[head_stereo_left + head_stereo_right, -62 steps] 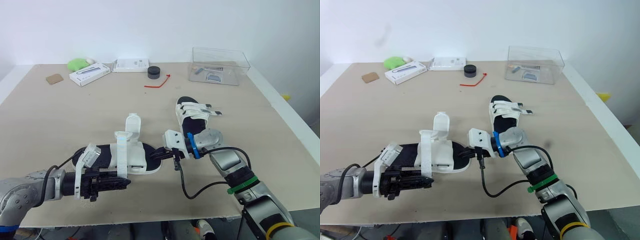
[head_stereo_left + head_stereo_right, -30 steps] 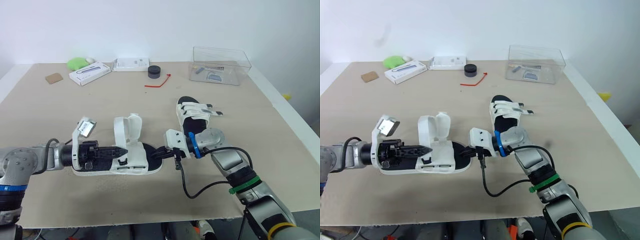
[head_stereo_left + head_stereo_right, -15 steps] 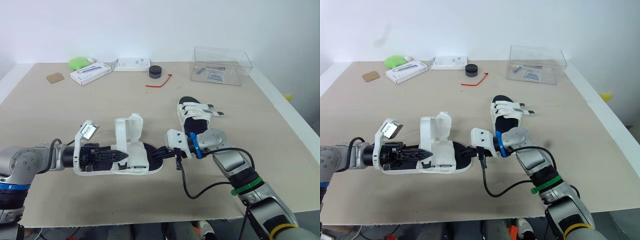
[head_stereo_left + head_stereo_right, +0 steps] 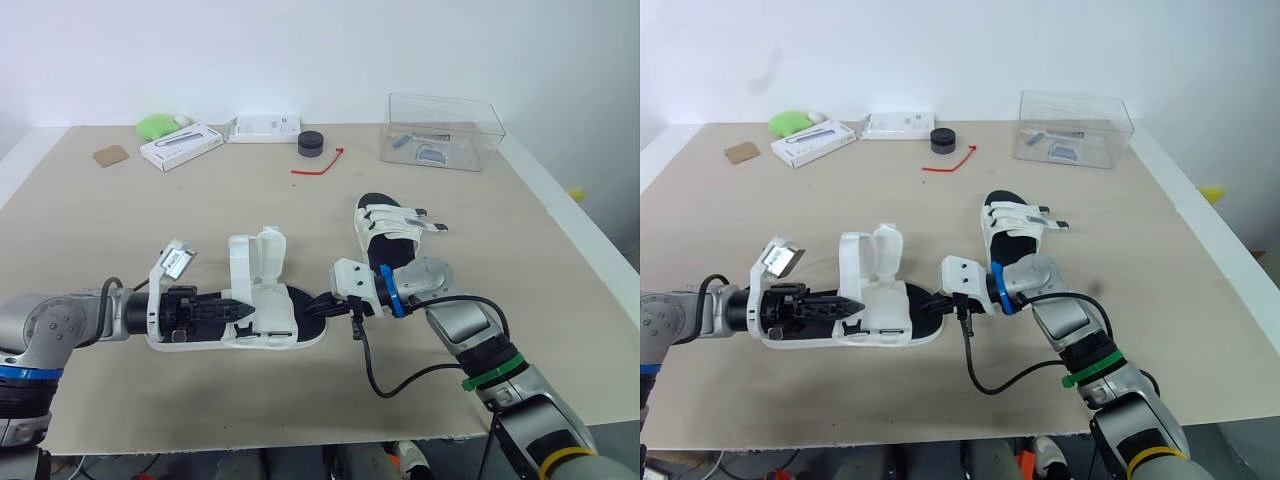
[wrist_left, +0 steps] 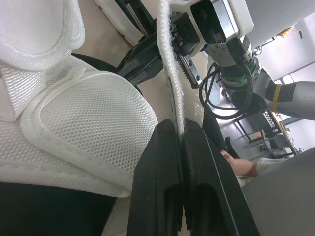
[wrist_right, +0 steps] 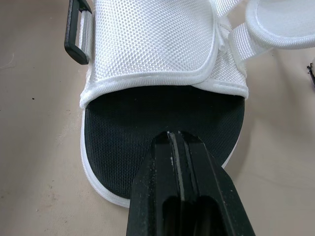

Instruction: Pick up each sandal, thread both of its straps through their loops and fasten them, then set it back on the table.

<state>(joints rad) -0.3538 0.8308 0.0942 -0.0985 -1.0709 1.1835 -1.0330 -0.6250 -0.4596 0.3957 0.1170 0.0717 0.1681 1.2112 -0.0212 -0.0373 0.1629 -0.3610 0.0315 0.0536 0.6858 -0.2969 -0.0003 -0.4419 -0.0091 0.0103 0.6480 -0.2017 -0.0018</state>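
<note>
Left wrist view: we hold the left tool (image 5: 178, 129) closed on the strap (image 5: 170, 59), so it stands clear for threading. We rest the right tool (image 6: 176, 140), fingers together and empty, on the sandal (image 4: 262, 322) toe, apparently pinning it to the worktop (image 4: 200, 225).

the left arm (image 4: 70, 325) lies low across the near left, forearm pointing right. the left gripper (image 4: 235, 307) is held level, its two black fingers (image 5: 165, 162) pinched flat on a thin white strap (image 5: 173, 88). the right arm (image 4: 465, 335) reaches in from the near right with the elbow bent and the forearm angled left. the right gripper (image 4: 312, 308) points left and slightly down, its fingers (image 6: 172, 167) pressed together with no gap.
</note>
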